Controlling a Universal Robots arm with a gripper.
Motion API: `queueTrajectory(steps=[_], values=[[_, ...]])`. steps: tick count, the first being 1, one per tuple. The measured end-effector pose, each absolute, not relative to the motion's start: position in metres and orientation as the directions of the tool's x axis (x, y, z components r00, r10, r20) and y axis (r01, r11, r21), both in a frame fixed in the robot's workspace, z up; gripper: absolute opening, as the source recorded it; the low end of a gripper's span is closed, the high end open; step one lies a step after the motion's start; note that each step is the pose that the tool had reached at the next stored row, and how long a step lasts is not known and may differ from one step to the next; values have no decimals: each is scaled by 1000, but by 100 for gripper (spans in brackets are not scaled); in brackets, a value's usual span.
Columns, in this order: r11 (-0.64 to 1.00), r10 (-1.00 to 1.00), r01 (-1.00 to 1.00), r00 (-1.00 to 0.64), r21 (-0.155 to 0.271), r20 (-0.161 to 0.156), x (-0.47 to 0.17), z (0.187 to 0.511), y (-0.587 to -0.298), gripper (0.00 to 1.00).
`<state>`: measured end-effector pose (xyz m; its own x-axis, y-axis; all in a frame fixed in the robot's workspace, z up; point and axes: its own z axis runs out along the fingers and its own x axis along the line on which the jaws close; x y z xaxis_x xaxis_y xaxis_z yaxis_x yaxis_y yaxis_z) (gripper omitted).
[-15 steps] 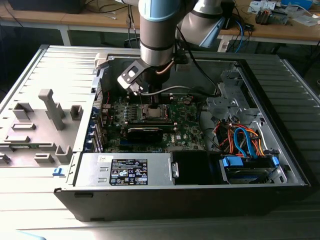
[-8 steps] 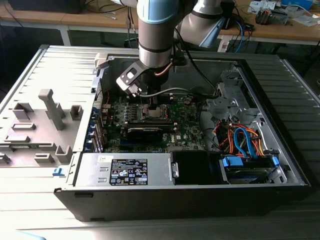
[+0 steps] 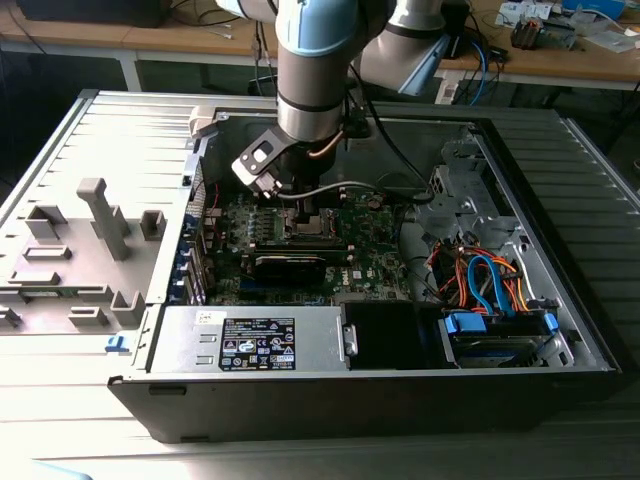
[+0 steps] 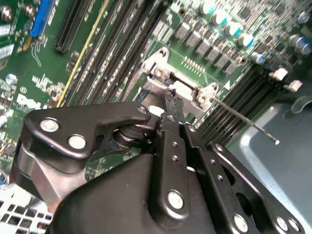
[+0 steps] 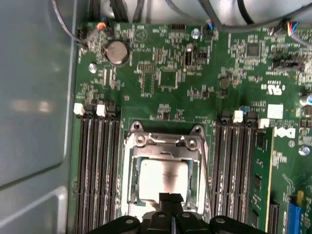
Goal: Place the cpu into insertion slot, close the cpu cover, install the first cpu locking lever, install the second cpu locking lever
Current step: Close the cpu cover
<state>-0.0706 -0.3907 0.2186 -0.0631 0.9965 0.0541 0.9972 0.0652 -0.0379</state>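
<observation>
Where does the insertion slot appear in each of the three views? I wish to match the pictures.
Exterior view: the insertion slot sits on the green board, directly under the claw.
Second wrist view: its silvery rim lies just beyond the claw's tip.
First wrist view: it lies between two banks of black memory slots, with the cpu inside.
Shared landmark: the claw's tip, at the slot's edge.

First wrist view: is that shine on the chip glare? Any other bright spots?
First wrist view: yes, pale glare beside a dark reflection on the cpu; second wrist view: highlights edge the black gripper; exterior view: the grey panel is washed bright.
</observation>
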Motion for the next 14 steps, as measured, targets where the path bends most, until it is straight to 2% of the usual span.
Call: queueTrajectory(steps=[3, 14], values=[[65, 997, 997, -63, -44, 37, -70, 217, -387, 11], [119, 992, 992, -117, -44, 37, -70, 212, -382, 11]])
